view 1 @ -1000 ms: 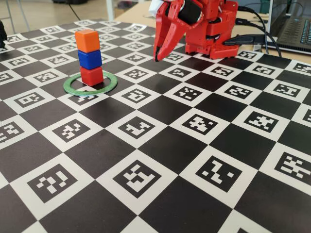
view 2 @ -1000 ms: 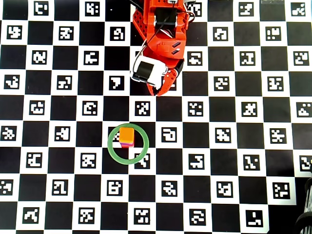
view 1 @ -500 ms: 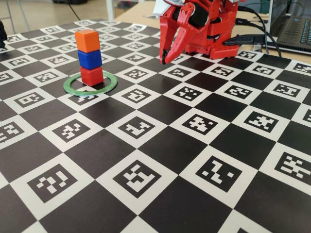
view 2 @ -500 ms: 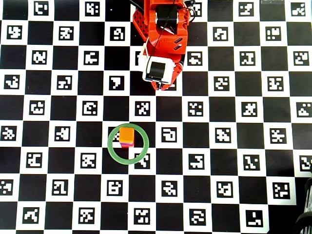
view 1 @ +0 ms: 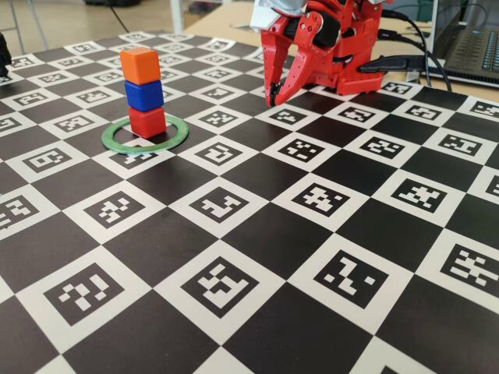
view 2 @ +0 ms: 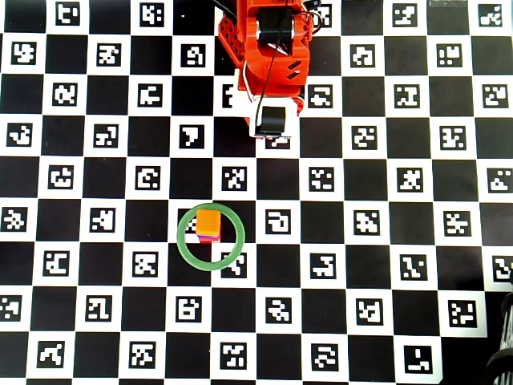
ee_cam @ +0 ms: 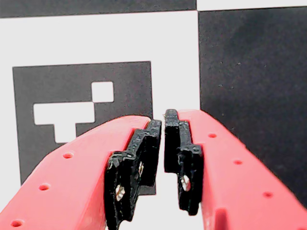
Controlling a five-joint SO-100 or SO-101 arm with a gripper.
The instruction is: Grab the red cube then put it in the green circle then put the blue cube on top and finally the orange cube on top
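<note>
Since a second ago my pincer (view 1: 271,100) has drawn back toward twelve o'clock, nearly closed and empty; red cube (view 1: 147,121), blue cube (view 1: 143,95), orange cube (view 1: 140,65) stand stacked inside the green circle (view 1: 173,138), so I judge the task finished.

Only the cube stack (view 1: 144,92) in the green circle (view 1: 175,137) obstructs the open checkerboard mat (view 1: 312,257).

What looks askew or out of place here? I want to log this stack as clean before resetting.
Nothing stands out. The red cube, blue cube and orange cube stand in a fairly straight column inside the green circle, slightly off its centre. The gripper hangs apart from them, empty, jaws nearly together.
</note>
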